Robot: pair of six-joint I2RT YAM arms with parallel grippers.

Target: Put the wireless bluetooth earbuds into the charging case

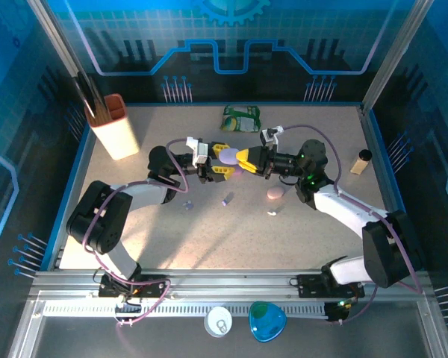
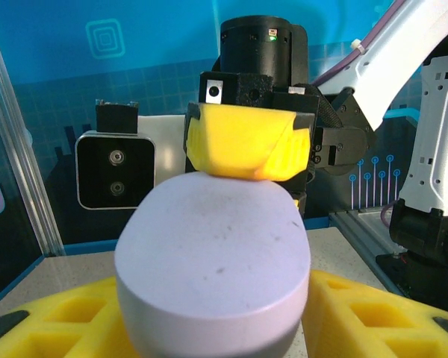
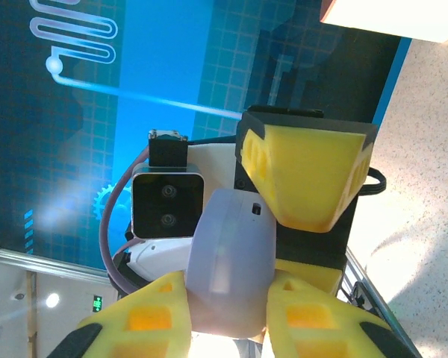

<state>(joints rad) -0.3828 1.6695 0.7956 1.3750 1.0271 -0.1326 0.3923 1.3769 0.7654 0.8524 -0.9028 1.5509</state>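
Note:
A lilac pebble-shaped charging case [image 1: 229,155] hangs above the table's middle, held from the right. My left gripper [image 1: 221,159] is still part open around it from the left, and in the left wrist view the case [image 2: 213,253] sits between its yellow fingers [image 2: 358,306]. My right gripper [image 1: 245,159] is shut on the other end, its yellow fingers [image 3: 313,313] flanking the case [image 3: 231,253]. On the table below lie a lilac earbud [image 1: 228,199], a white earbud [image 1: 272,213] and a pink case [image 1: 275,193].
A white holder with an orange rim and dark sticks [image 1: 113,127] stands at the back left. A green packet [image 1: 243,118] lies at the back centre and a small bottle [image 1: 361,161] at the right. A tiny pale piece [image 1: 187,206] lies left of the earbuds.

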